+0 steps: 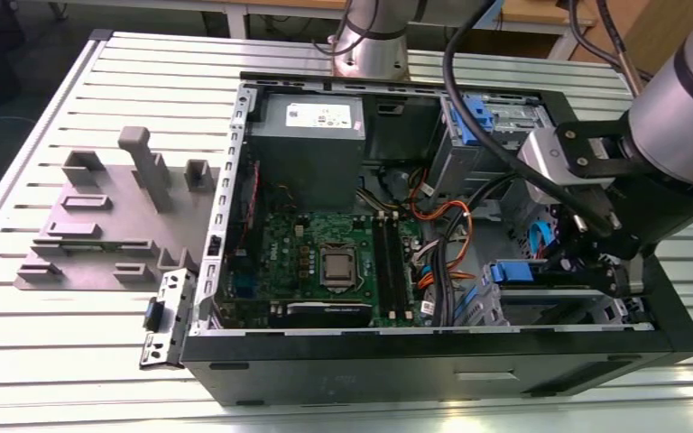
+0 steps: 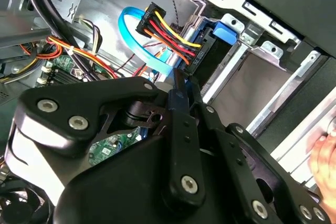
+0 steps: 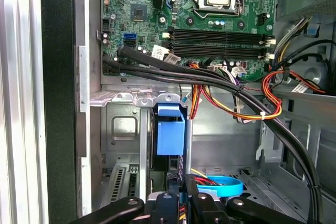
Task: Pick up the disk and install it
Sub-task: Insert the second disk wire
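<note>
The disk [image 1: 512,271] sits in the drive cage at the front corner of the open computer case [image 1: 443,361], on the exterior view's right. Mostly its blue bracket [image 3: 170,129] shows, standing on edge between the cage's metal walls. In the second wrist view the blue bracket [image 2: 228,31] lies beside a black connector with coloured wires [image 2: 195,56] at the disk's end. My gripper [image 1: 612,275] hangs inside the case just beside the cage, its fingertips [image 2: 181,80] nearly closed, most likely on something thin, a short way from the bracket.
A grey power-supply box [image 1: 310,135] and the green motherboard [image 1: 322,262] fill the case's middle. Thick black cables [image 3: 220,80] and orange-yellow wires [image 3: 236,111] cross near the cage. A grey fixture plate [image 1: 94,225] lies on the exterior view's left. A hand [image 2: 324,156] shows outside the case wall.
</note>
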`<control>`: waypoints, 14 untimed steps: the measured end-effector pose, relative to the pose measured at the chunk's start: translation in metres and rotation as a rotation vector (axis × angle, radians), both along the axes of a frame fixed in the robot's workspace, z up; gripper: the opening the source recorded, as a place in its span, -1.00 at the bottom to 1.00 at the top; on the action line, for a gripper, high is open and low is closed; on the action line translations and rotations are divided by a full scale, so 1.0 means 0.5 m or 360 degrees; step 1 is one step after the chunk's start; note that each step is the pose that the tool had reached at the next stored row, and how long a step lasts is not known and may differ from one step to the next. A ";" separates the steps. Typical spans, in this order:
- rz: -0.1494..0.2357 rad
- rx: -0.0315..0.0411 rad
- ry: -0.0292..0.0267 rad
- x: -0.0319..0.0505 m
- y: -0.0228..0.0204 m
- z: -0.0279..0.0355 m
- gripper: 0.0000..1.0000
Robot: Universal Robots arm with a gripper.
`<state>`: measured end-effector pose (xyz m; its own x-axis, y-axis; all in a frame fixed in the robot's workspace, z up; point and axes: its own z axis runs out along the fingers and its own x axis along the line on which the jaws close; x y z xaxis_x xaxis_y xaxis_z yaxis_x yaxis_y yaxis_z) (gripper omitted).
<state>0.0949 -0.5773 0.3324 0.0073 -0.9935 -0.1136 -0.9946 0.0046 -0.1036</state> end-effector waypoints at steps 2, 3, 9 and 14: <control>0.0000 0.0000 0.00000 0.000 0.0000 -0.001 -0.68; 0.0000 0.0000 0.00001 0.000 0.0000 -0.001 -0.68; 0.0000 0.0000 0.00000 0.000 -0.0001 -0.004 -0.68; 0.0000 0.0000 0.00000 0.000 -0.0002 -0.008 -0.68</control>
